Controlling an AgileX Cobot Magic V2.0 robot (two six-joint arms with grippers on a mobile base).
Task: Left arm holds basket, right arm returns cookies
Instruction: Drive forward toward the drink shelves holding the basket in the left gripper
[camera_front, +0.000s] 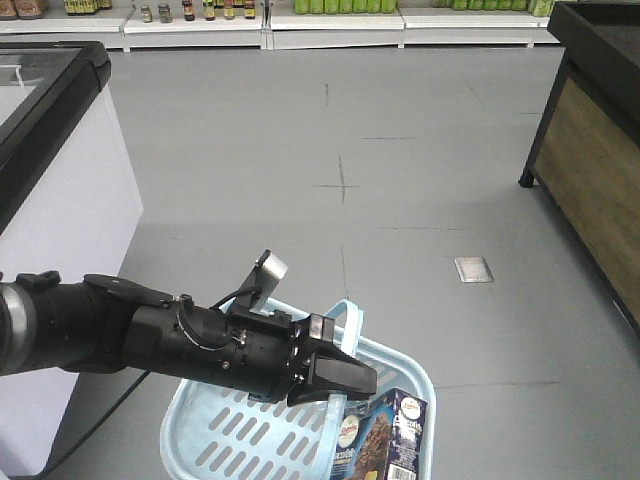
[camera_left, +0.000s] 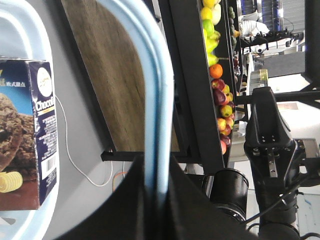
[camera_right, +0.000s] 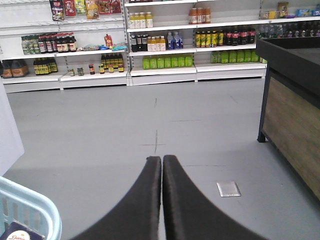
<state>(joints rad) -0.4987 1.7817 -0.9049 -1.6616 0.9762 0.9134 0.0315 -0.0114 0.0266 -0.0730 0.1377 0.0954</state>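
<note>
left gripper (camera_front: 350, 378) pinching the basket (camera_front: 205, 405) handle | cookies (camera_front: 385, 435) inside basket, just below that gripper | right gripper (camera_right: 161, 162) pressed together, empty, cookies off to its lower left

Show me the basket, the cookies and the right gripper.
basket (camera_front: 200, 410), front view, on its left wall.
cookies (camera_left: 22, 135), left wrist view, on the box's pictured front.
right gripper (camera_right: 162, 161), right wrist view, between the shut fingers' tips.

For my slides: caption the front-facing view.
Left pincer shut on the basket handle; cookies box inside, above grey shop floor.
</note>
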